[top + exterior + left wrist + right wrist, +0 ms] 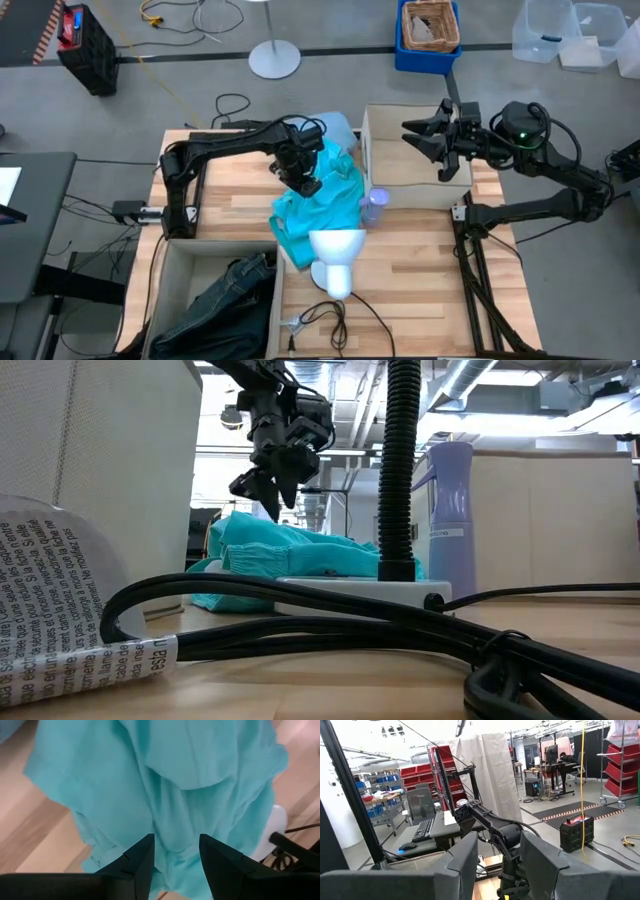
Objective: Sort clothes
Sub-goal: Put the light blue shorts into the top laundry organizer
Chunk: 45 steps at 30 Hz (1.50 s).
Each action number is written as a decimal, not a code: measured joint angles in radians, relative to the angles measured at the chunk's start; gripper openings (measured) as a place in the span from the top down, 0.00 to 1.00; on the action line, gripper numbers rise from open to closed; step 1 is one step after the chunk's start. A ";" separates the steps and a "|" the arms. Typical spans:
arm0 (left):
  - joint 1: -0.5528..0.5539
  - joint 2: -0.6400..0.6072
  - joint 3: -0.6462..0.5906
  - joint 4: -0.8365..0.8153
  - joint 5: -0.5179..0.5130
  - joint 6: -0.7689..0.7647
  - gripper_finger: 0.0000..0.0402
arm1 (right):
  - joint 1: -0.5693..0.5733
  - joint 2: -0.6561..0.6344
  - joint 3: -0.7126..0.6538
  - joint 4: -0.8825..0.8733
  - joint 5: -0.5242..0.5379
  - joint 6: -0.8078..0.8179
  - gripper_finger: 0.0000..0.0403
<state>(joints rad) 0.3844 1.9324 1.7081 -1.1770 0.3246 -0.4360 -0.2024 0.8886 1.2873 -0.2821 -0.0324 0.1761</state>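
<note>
The left tool (303,176) hangs just above the teal shirt (322,205) with its fingers (134,865) parted and nothing between them, so the step in hand looks like a first pinch on that garment. To do it well, I would come straight down onto one of the raised folds near the middle of the shirt, not onto a flat edge, so both fingers close on a ridge of cloth, and lift high enough that the hem clears the white desk lamp and the lilac bottle (373,205), which stand touching or just beside the shirt. The shirt lies crumpled in the middle of the bench (420,270), bright teal, thin and soft, with deep creases and a seamed hem turned toward the lamp's base; a pale blue garment (338,128) peeks out from under its far edge. The jeans (225,297) already sit bunched in the box at the left front. The right tool (432,136) waits raised over the box at the right rear, fingers apart and empty.
</note>
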 joint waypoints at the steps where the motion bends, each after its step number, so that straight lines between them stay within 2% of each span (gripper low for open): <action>1: 0.000 0.000 0.000 0.002 0.001 -0.004 0.62 | 0.000 0.000 0.000 0.000 0.000 0.000 0.60; 5: 0.000 0.000 -0.002 0.007 0.002 -0.005 0.62 | -0.001 0.000 0.000 -0.001 0.000 0.000 0.60; 14: -0.014 0.000 -0.117 0.052 -0.010 -0.048 0.61 | -0.001 0.000 0.000 0.000 0.000 0.003 0.60; 23: -0.040 0.000 -0.123 0.095 -0.102 -0.053 0.47 | -0.001 0.000 0.000 0.000 0.000 0.010 0.60; 27: -0.040 0.000 -0.125 0.128 -0.110 -0.052 0.43 | -0.001 0.000 0.000 0.000 0.000 0.010 0.60; 41: -0.053 -0.001 -0.300 0.230 -0.096 -0.085 0.43 | -0.001 0.000 0.000 0.000 0.000 0.010 0.60; 45: -0.061 -0.002 -0.336 0.257 -0.102 -0.089 0.48 | -0.001 0.000 0.000 0.000 0.000 0.010 0.60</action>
<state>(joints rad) 0.3233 1.9308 1.3722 -0.9201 0.2226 -0.5250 -0.2031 0.8886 1.2873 -0.2818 -0.0322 0.1856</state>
